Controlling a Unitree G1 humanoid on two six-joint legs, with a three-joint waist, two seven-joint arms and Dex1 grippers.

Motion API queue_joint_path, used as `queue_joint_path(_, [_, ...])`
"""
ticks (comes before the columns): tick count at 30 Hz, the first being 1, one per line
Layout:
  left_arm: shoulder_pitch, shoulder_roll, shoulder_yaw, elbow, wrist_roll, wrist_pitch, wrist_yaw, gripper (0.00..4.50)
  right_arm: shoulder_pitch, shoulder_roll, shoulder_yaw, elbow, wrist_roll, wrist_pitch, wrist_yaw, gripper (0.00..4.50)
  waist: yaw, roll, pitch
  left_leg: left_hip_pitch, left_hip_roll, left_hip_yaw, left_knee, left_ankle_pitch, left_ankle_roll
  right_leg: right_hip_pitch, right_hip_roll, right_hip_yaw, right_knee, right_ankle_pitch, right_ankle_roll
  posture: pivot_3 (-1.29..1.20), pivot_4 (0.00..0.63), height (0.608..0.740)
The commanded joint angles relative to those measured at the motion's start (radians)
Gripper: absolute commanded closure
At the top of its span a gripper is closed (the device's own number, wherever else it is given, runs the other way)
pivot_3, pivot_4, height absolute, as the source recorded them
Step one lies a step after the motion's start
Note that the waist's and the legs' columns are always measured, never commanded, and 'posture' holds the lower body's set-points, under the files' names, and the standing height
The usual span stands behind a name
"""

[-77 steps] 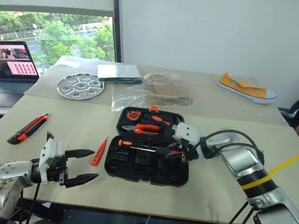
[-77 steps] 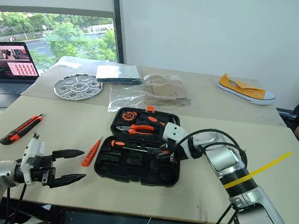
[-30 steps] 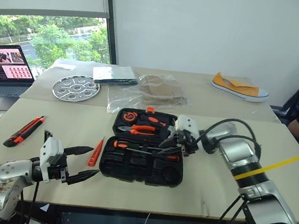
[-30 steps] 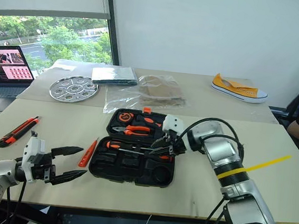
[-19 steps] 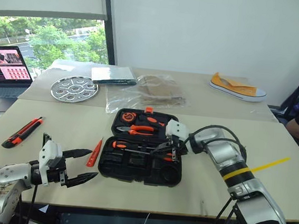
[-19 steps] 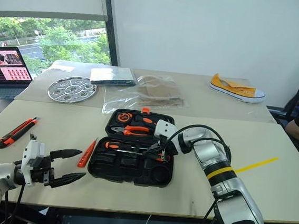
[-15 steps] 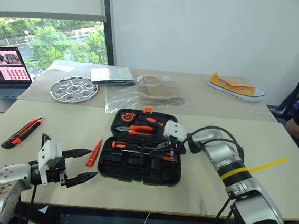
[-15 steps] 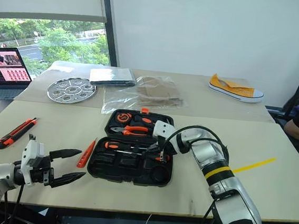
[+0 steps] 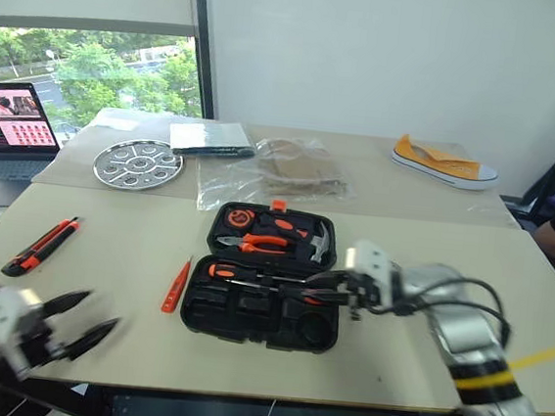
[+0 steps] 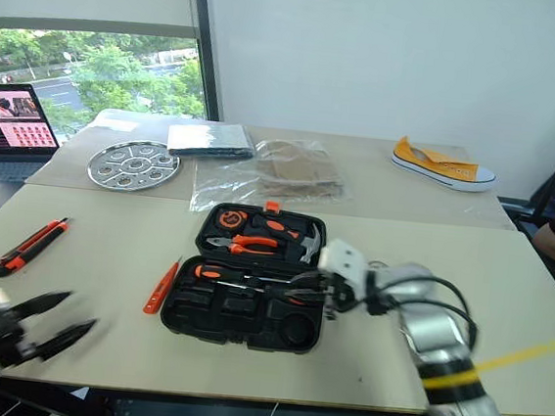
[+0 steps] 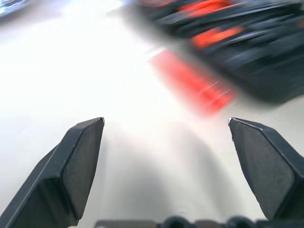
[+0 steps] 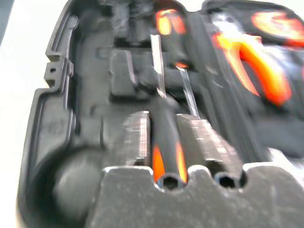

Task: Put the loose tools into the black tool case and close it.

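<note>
Two loose tools lie on the pale bench (image 9: 109, 221), outside the flat black moulded-plastic tool case (image 9: 260, 313): a slim orange screwdriver (image 9: 176, 286) just beside the case's left edge, and a red-and-black utility knife (image 9: 39, 245) well apart from it, near the bench's left edge. The case lies open in the middle of the bench with its orange latch (image 9: 278, 205) at the far rim. Its far half holds orange-handled pliers (image 9: 254, 243) and a small hammer (image 9: 317, 241); an orange-and-black screwdriver (image 9: 242, 273) lies across the near half along the hinge.

The right hand (image 9: 333, 294) reaches in from the right over the case's right side, just above the tools by the hinge. In the right wrist view its fingers (image 12: 137, 137) stand close on either side of a dark, orange-striped handle (image 12: 165, 142) lying in the case, but I cannot tell whether they are gripping it or merely straddling it.

The left hand (image 9: 68, 321) hangs at the bench's near left corner, fingers spread wide apart and empty, well away from the case. In the left wrist view the orange screwdriver and the case lie beyond its fingertips (image 11: 80, 156).
</note>
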Motion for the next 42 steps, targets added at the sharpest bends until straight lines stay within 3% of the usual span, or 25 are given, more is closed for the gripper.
queue_joint_path(1, [0.041,-0.016,0.105,0.052,-0.007,-0.050,0.051,0.00,0.157,0.018,-0.159,-0.106,0.128,-0.149,-0.024,1.72,0.008,0.000,0.000,0.000,0.000,0.000,0.000,0.000,0.000,0.000,0.000,0.000,0.000,0.000,0.000,0.00,0.150,0.740])
queue_joint_path(6, [0.054,-0.037,0.158,0.042,-0.035,-0.023,0.113,0.00,0.376,0.049,-0.284,-0.152,0.224,-0.250,-0.049,0.06,0.021,-0.001,0.000,0.003,0.000,0.001,0.001,-0.004,0.008,0.004,-0.001,0.001,-0.002,0.000,0.000,0.00,0.150,0.740])
queue_joint_path(10, [0.043,-0.024,0.107,-0.087,-0.074,0.092,0.133,0.00,0.428,0.049,-0.302,-0.159,0.242,-0.291,-0.077,0.06,0.019,-0.001,0.001,0.010,0.001,0.002,0.005,-0.004,0.007,0.012,0.001,0.002,0.001,0.001,-0.001,0.00,0.150,0.740])
queue_joint_path(16, [-0.122,0.064,-0.056,-0.337,-0.134,0.477,0.344,0.00,0.387,0.021,-0.278,-0.197,0.269,-0.260,-0.107,0.06,0.016,-0.002,0.002,0.033,0.006,0.001,0.005,-0.004,0.007,0.036,0.005,0.002,0.000,-0.006,0.007,0.00,0.150,0.740])
queue_joint_path(20, [-0.289,0.104,-0.200,-0.437,-0.128,0.764,0.537,0.00,0.364,-0.007,-0.260,-0.232,0.302,-0.220,-0.103,0.06,0.013,-0.001,0.002,0.034,0.005,0.001,0.004,-0.004,0.006,0.035,0.006,0.003,0.001,-0.002,0.000,0.00,0.150,0.740])
queue_joint_path(22, [-0.380,0.073,-0.246,-0.452,-0.137,0.885,0.634,0.00,0.356,-0.016,-0.256,-0.247,0.315,-0.204,-0.112,0.06,0.009,-0.001,0.002,0.034,0.004,0.001,0.003,-0.004,0.005,0.033,0.006,0.004,0.002,-0.001,-0.001,0.00,0.150,0.740])
queue_joint_path(30, [-0.579,-0.013,-0.396,-0.423,-0.101,1.106,0.759,0.00,0.361,-0.030,-0.253,-0.283,0.325,-0.181,-0.148,0.06,0.012,-0.001,0.001,0.027,0.004,0.001,0.000,-0.005,-0.003,0.023,0.008,0.007,0.000,-0.001,-0.002,0.00,0.150,0.740])
queue_joint_path(37, [-0.612,-0.038,-0.485,-0.395,-0.034,1.149,0.772,0.00,0.374,-0.034,-0.260,-0.318,0.329,-0.168,-0.178,0.06,0.025,-0.001,0.001,0.021,0.002,0.001,0.000,-0.005,-0.004,0.017,0.007,0.007,-0.001,-0.001,-0.001,0.00,0.150,0.740])
queue_joint_path(41, [-0.602,-0.044,-0.497,-0.398,-0.026,1.171,0.750,1.26,0.378,-0.034,-0.262,-0.335,0.334,-0.162,-0.198,0.00,0.027,-0.001,0.001,0.022,0.002,0.001,0.000,-0.005,-0.004,0.018,0.006,0.007,-0.001,-0.001,-0.001,0.00,0.150,0.740])
queue_joint_path(42, [-0.595,-0.042,-0.498,-0.398,-0.022,1.172,0.746,1.78,0.379,-0.034,-0.261,-0.339,0.335,-0.162,-0.202,0.00,0.027,-0.001,0.001,0.022,0.002,0.001,0.000,-0.005,-0.004,0.018,0.006,0.007,-0.001,-0.001,-0.001,0.00,0.150,0.740])
